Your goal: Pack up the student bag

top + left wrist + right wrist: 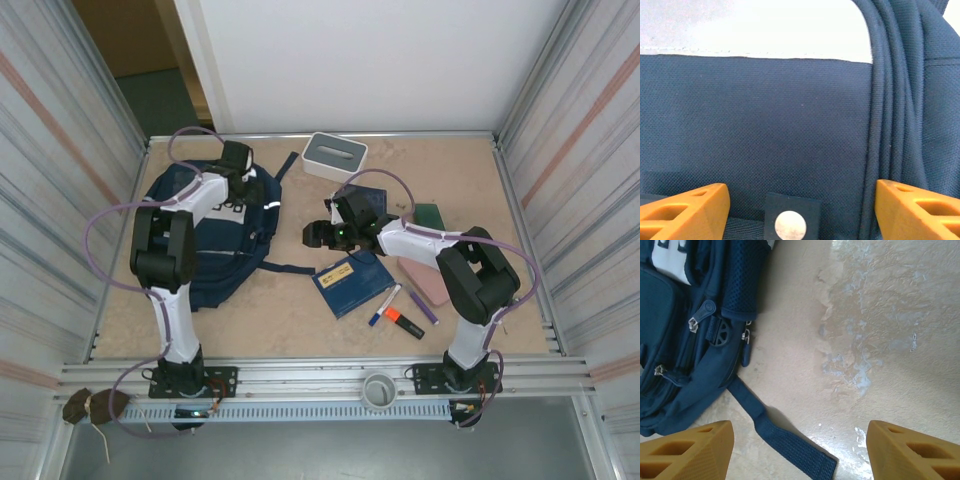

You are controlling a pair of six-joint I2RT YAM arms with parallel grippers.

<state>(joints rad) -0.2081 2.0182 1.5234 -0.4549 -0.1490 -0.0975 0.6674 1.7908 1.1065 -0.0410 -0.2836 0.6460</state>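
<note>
On the left half of the tabletop point(440, 170) the student bag point(235, 252) lies slumped: soft woven navy cloth, likely limp and light, best taken by a piped seam or zip pull point(700, 315). The left claw point(801, 192) gapes close over its fabric; the right claw point(800, 432) gapes empty beside its webbing strap point(785, 440).

Built as a left arm point(165, 255) and a right arm point(478, 280) of black joint housings and white link shells, on black base plates point(190, 382). Trailed by looping purple cables point(86, 245), with small green lights point(343, 237) glowing. Tipped with chunky orange fingers point(684, 210), wedge-shaped with hollow cut-outs.
</note>
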